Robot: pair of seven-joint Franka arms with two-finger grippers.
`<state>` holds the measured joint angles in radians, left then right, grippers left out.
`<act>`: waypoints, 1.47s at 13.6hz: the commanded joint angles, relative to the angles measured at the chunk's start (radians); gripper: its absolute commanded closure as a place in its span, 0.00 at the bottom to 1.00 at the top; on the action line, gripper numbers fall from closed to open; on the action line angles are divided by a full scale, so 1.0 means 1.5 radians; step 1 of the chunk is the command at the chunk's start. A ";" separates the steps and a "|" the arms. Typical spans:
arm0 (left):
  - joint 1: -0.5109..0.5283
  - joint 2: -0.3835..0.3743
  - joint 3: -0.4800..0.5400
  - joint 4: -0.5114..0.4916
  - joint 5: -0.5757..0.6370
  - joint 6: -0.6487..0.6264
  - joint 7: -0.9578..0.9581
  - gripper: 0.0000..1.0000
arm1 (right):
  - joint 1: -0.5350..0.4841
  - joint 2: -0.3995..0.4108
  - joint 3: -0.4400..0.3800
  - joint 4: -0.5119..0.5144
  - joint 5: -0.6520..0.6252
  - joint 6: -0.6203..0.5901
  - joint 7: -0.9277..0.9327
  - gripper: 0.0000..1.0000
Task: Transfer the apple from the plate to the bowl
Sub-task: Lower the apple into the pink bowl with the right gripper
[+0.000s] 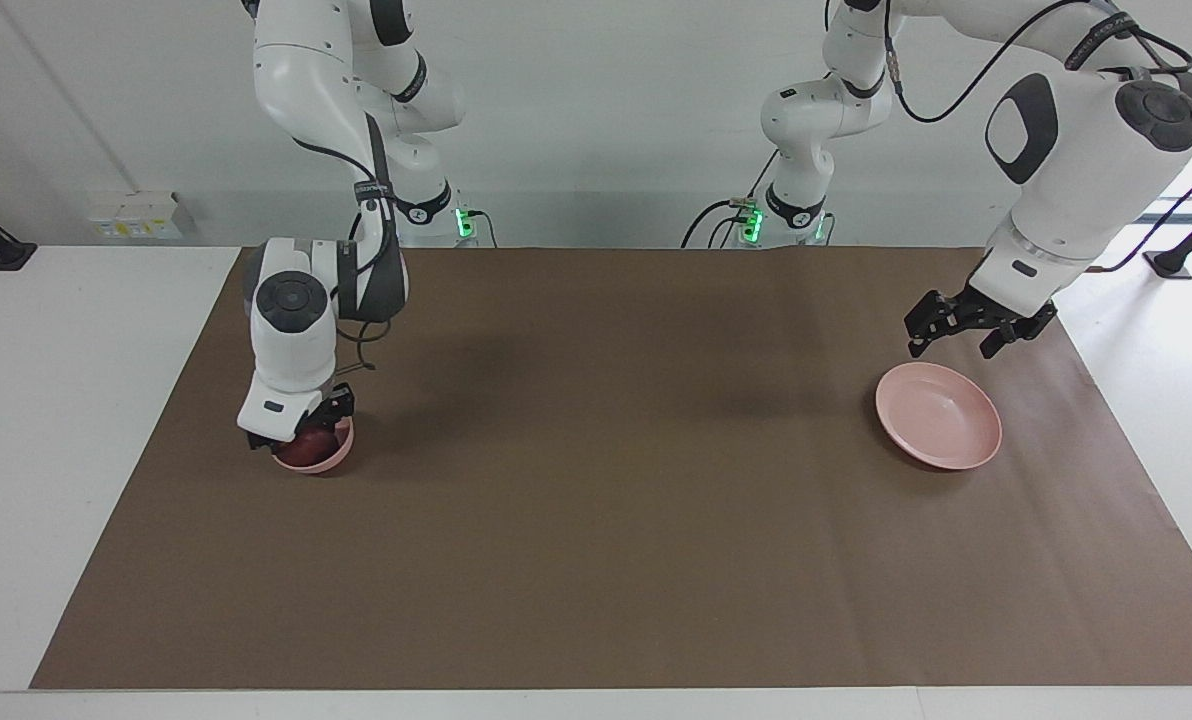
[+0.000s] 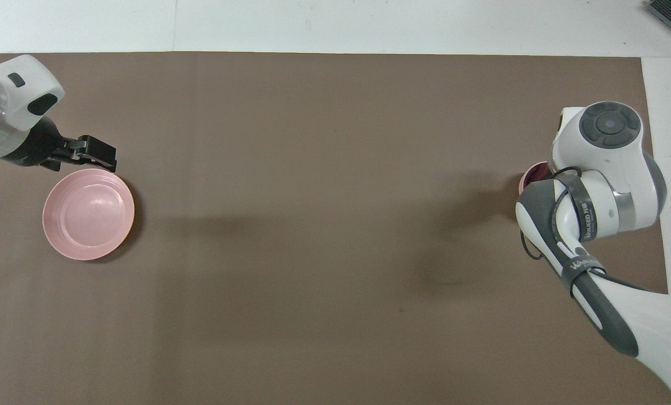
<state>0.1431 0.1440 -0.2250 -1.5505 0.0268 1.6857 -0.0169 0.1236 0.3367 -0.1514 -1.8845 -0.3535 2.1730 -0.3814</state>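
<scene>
The dark red apple (image 1: 308, 448) lies inside the small pink bowl (image 1: 342, 455) near the right arm's end of the table. My right gripper (image 1: 301, 432) is down at the bowl, right on top of the apple. In the overhead view the right arm's wrist hides this gripper, and only a sliver of the apple (image 2: 537, 175) and the bowl's rim (image 2: 522, 181) show. The wide pink plate (image 1: 941, 415) is empty near the left arm's end; it also shows in the overhead view (image 2: 88, 214). My left gripper (image 1: 956, 342) is open and empty, in the air just off the plate's rim.
A brown mat (image 1: 606, 480) covers most of the white table. Nothing else lies on the mat between the bowl and the plate. Both arm bases stand at the table's edge nearest the robots.
</scene>
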 commanded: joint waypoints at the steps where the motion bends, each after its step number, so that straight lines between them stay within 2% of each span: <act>1: -0.115 -0.033 0.116 0.006 0.007 -0.030 0.021 0.00 | -0.007 -0.007 0.005 -0.013 -0.021 0.019 0.023 0.66; 3: -0.165 -0.059 0.168 0.006 0.005 -0.065 0.036 0.00 | -0.007 -0.008 0.005 -0.016 -0.021 0.019 0.032 0.33; 4: -0.200 -0.066 0.201 0.006 0.005 -0.069 0.035 0.00 | -0.007 -0.008 0.005 -0.016 -0.020 0.019 0.033 0.22; 5: -0.206 -0.077 0.216 0.004 0.004 -0.070 0.037 0.00 | -0.006 -0.009 0.005 -0.016 -0.020 0.019 0.033 0.13; 7: -0.204 -0.081 0.216 -0.001 0.003 -0.077 0.033 0.00 | -0.004 -0.009 0.005 -0.013 -0.020 0.012 0.039 0.00; 12: -0.200 -0.081 0.226 0.000 0.002 -0.078 0.031 0.00 | 0.000 -0.016 0.006 0.001 -0.008 -0.021 0.045 0.00; 17: -0.201 -0.081 0.226 0.000 0.003 -0.078 0.031 0.00 | 0.001 -0.049 0.008 0.010 -0.004 -0.066 0.034 0.00; 20: -0.200 -0.081 0.226 0.000 0.002 -0.078 0.031 0.00 | 0.001 -0.092 0.008 0.010 0.065 -0.083 0.039 0.00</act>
<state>-0.1423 0.0324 0.0987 -1.5419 0.0265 1.5777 0.0203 0.1293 0.2549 -0.1491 -1.8599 -0.3120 2.0783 -0.3378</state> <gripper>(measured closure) 0.000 0.000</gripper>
